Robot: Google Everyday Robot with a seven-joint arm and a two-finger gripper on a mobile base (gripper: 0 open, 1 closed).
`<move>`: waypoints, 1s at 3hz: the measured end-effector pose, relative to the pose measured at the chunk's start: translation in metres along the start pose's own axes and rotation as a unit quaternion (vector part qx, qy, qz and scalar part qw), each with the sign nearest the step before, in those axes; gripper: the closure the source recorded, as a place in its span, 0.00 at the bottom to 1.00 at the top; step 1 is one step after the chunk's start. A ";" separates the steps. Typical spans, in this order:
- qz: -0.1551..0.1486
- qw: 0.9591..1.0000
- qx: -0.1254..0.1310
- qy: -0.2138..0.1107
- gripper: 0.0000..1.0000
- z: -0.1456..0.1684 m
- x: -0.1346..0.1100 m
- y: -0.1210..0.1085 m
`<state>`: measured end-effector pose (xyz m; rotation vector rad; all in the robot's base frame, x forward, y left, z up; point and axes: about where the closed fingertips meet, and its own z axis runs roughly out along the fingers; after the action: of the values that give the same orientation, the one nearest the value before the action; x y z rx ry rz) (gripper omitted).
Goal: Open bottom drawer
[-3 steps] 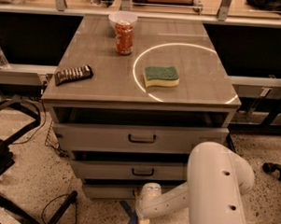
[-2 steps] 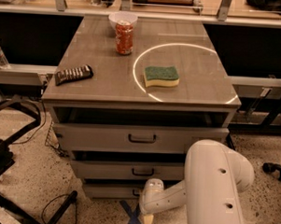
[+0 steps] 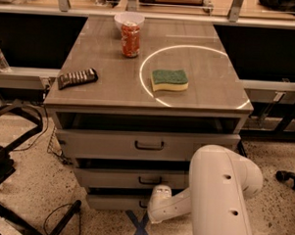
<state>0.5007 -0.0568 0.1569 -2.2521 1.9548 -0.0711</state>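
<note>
The bottom drawer (image 3: 115, 202) is the lowest, narrowest grey-beige front of the cabinet, near the floor. Only the left end of its small dark handle (image 3: 142, 204) shows. My gripper (image 3: 153, 203) is at the end of the white arm (image 3: 222, 191), low in front of this drawer at its handle, in plain view. The middle drawer (image 3: 135, 179) and the top drawer (image 3: 146, 145) sit above it, both slightly ajar.
On the cabinet top lie a green-and-yellow sponge (image 3: 169, 79), a red can (image 3: 130, 39), a white bowl (image 3: 128, 19) and a dark remote-like object (image 3: 77, 78). Black chair legs (image 3: 17, 182) and cables lie on the floor at the left. Blue tape cross (image 3: 139, 227) marks the floor.
The white wrist has moved in closer to the bottom drawer's front. The drawers and the things on the cabinet top have not moved.
</note>
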 end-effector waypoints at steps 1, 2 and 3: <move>0.000 1.000 -0.001 0.000 0.79 0.001 0.000 0.001; 0.000 1.000 -0.002 0.000 1.00 0.001 0.000 0.002; 0.003 1.000 -0.002 -0.002 1.00 0.000 0.000 0.006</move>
<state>0.4952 -0.0581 0.1559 -2.2471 1.9611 -0.0623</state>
